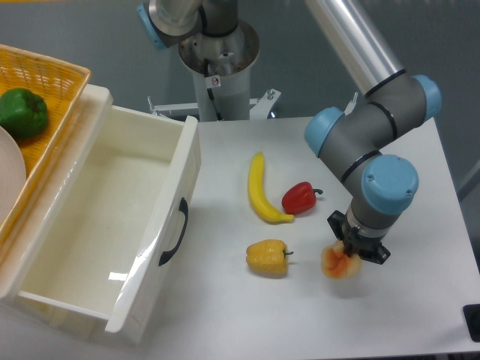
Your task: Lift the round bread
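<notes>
The round bread (339, 262) is held above the right side of the white table (420, 300), pale tan with orange-red patches, in the gripper (351, 251). The gripper points straight down on the bun from above, its dark body covering the bun's upper right part. The jaws are clamped on the bread, and the bun is lifted off the table.

Left of the bread, near but apart from it, lies a yellow bell pepper (268, 257) with its stem toward the bun. Behind that, a red pepper (300, 198) lies just beside the lower end of a yellow banana (261, 189), which runs lengthwise away from the camera.

At the left edge of the table stands a white drawer (97, 225), pulled open, with a black handle (174, 232) on its front. Beyond it, at the upper left, is a woven yellow basket (52, 82) holding a green bell pepper (22, 112) and the edge of a white plate (9, 169).
</notes>
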Motion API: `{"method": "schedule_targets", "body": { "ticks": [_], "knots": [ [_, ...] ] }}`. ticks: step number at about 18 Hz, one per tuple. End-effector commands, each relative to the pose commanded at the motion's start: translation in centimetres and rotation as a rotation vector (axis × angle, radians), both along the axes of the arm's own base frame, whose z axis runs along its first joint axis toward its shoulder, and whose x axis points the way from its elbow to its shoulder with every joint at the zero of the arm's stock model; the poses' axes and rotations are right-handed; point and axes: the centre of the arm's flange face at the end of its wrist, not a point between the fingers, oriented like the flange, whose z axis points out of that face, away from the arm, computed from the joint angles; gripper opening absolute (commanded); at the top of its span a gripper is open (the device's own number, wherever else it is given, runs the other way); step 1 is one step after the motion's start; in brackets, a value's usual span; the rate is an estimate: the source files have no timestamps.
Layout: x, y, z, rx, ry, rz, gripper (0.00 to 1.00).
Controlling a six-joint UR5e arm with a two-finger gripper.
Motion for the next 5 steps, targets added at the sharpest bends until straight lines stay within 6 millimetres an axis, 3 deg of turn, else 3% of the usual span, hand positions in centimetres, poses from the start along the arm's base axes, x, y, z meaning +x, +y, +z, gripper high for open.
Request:
{"method": "schedule_targets", "body": {
  "ticks": [5],
  "knots": [
    [-0.59,-0.76,0.47,-0.014,-0.02,-0.04,0.0]
  ]
}}
